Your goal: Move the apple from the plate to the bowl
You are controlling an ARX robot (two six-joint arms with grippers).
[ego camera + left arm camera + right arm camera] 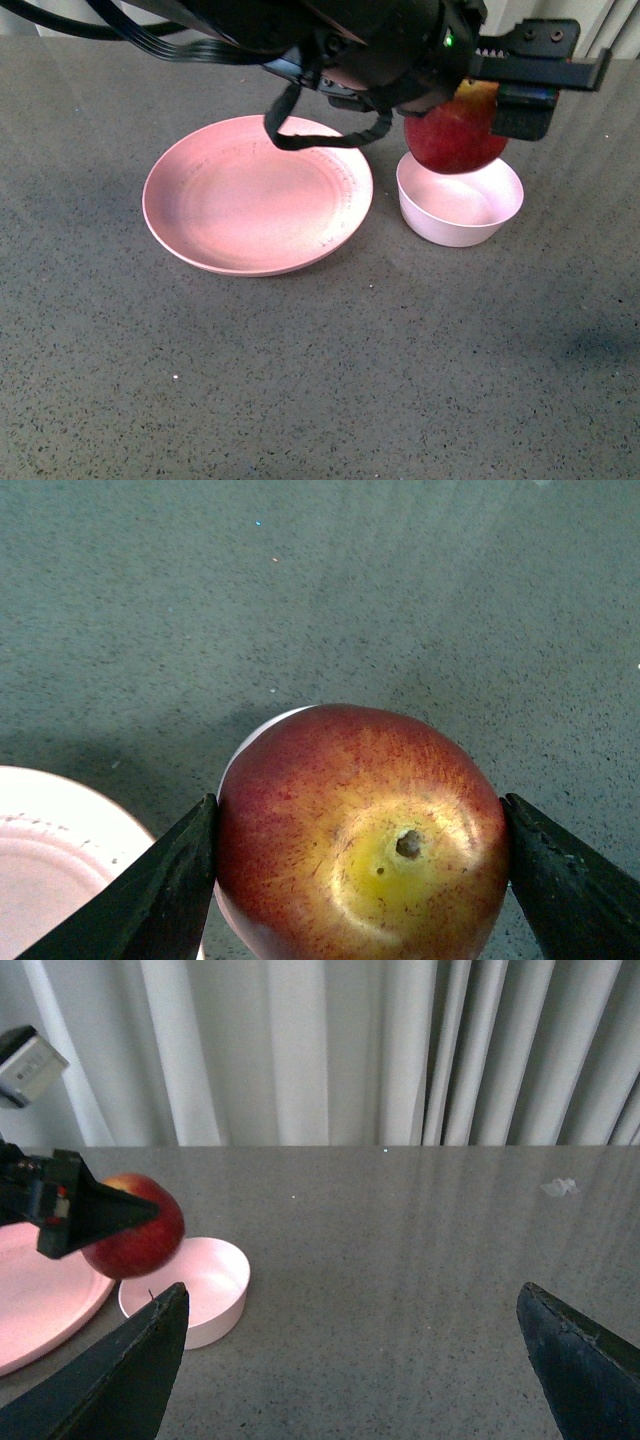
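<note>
Black fingers (160, 890) of the left claw (358, 802) sat closest to the left wrist lens, 1 on each side of the apple (360, 830), pressed against its skin and pinching it between them. The apple looked round and glossy. Its skin was dark red with fine red streaks that faded into a yellow-orange patch around the brown stem dimple, and that dimple faced the wrist camera.

From the front, the apple hung in the air directly above the bowl (440, 225), over the bowl's far rim, and did not rest inside it. The bowl was small, deep and pale pink with plain matte sides, only slightly wider than the apple, and it stood upright on the grey speckled counter (320, 380).

Just beside the bowl, toward the robot's left, lay the plate (250, 200). It was wide, shallow and pink, with a raised rim and faint dark specks along 1 side. A small gap of counter separated the plate from the bowl. A black cable loop (300, 135) from the left arm dangled over the plate's far edge.

Well apart from the bowl, on the side away from the plate, the right claw (352, 1295) hovered over the counter with its 2 fingers spread wide. White curtain folds (330, 1050) hung beyond the counter's far edge.
</note>
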